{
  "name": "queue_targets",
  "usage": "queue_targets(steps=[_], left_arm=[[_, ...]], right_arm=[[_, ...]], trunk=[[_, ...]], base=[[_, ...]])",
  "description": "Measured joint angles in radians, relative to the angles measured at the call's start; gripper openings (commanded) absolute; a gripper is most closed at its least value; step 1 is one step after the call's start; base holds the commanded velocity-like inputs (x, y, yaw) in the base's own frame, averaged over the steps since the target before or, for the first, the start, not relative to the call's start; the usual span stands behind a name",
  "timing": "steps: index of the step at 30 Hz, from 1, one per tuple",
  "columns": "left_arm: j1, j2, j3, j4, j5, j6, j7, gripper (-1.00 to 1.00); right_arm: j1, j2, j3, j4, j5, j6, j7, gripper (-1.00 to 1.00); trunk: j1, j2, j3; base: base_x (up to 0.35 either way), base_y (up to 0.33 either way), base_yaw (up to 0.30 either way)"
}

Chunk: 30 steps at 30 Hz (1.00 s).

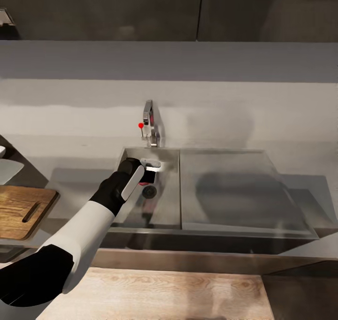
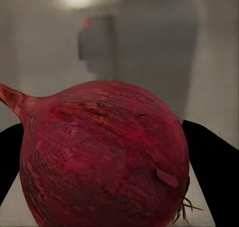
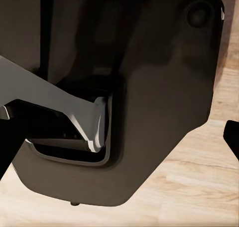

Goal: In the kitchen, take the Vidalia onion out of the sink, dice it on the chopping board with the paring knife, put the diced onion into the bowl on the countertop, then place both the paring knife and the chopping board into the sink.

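The Vidalia onion (image 2: 104, 157), dark red with a stem tip, sits between the two black fingers (image 2: 214, 177) of my left gripper (image 2: 107, 187), which press on both its sides. In the head view my left gripper (image 1: 149, 171) reaches down into the basin of the sink (image 1: 166, 202), near the drain, with a bit of the red onion (image 1: 149, 174) showing at its tip. The chopping board (image 1: 21, 209) lies on the countertop (image 1: 75, 184) at the far left. A corner of the white bowl (image 1: 8, 169) lies just behind it. My right gripper (image 3: 119, 137) shows its fingertips far apart.
The chrome tap (image 1: 149, 120) with its red knob (image 1: 140, 125) stands behind the basin. The flat drainboard (image 1: 234, 188) spreads to the right. A pale wall rises behind the counter. Wooden floor (image 1: 164, 294) lies below. A dark robot part (image 3: 149, 87) sits in front of the right wrist camera.
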Motion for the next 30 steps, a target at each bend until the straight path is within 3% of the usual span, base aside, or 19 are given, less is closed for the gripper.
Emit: queue_targets(steps=[30], left_arm=[[0.000, 0.002, 0.000, 0.001, -0.001, 0.000, 0.000, -1.00]], right_arm=[[0.000, 0.000, 0.000, 0.000, 0.000, 0.000, 0.000, 1.00]], trunk=[[0.000, 0.000, 0.000]], base=[[-0.001, 0.000, 0.000]])
